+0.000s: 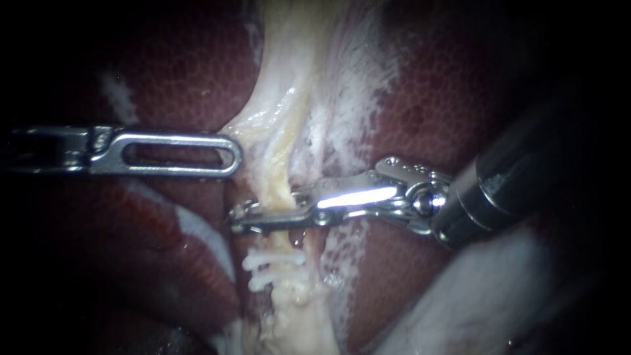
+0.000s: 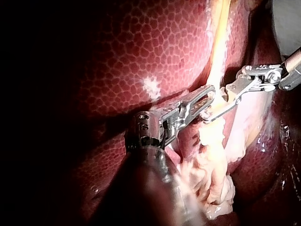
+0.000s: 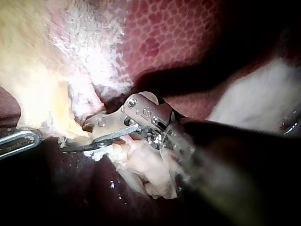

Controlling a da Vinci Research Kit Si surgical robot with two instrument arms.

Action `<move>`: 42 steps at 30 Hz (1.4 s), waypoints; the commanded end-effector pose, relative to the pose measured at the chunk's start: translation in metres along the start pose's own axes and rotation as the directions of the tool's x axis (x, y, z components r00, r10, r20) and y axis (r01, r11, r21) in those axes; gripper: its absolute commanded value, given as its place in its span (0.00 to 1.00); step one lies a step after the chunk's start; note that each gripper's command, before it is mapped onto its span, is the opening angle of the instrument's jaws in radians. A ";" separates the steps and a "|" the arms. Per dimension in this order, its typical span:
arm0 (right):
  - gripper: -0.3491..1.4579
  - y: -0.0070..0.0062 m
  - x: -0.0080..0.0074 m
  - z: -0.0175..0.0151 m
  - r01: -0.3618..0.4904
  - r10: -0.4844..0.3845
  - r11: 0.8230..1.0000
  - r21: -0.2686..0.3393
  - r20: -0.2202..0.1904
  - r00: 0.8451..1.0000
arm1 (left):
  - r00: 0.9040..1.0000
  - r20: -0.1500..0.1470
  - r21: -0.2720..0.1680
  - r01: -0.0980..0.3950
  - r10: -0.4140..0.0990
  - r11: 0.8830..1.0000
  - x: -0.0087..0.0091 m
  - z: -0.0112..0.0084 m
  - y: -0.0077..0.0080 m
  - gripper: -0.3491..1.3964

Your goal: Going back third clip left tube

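Observation:
A pale tube (image 1: 281, 177) runs down the middle of the dark red liver (image 1: 177, 72). My right instrument (image 1: 240, 217) reaches across it from the right, its jaws open with the tube in the gap; the left wrist view shows the same gap in the right instrument (image 2: 216, 104). Just below the jaws, two white clips (image 1: 271, 264) sit across the tube. My left instrument (image 1: 233, 154), with slotted jaws, lies level from the left, shut on the edge of the pale tissue (image 1: 246, 131) beside the tube. Any clip inside the right jaws is hidden.
White frayed tissue (image 1: 355, 98) spreads to the right of the tube. A pale fold of tissue (image 1: 473, 296) lies under the right instrument's shaft. In the right wrist view the left instrument (image 3: 37, 136) meets the yellowish tissue (image 3: 51, 94) ahead of the right jaws.

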 end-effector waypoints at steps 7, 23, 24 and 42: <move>0.50 0.0001 0.0003 0.0006 0.131 -0.130 0.991 0.012 -0.032 0.991 | 1.000 0.000 0.000 0.000 0.000 1.000 0.0000 0.0000 0.0000 0.00; 0.52 -0.0001 -0.0002 -0.0007 0.385 -0.386 0.922 -0.043 -0.018 0.922 | 1.000 0.000 0.000 0.000 0.000 1.000 0.0000 0.0000 0.0000 0.00; 0.52 -0.0001 -0.0003 -0.0010 0.391 -0.392 0.920 -0.039 -0.016 0.920 | 1.000 0.000 0.000 0.000 0.000 1.000 0.0000 0.0000 0.0000 0.00; 0.52 -0.0025 -0.0032 -0.0101 0.491 -0.494 0.863 -0.118 0.004 0.869 | 1.000 -0.001 0.001 -0.001 0.001 1.000 0.0000 0.0000 0.0003 0.00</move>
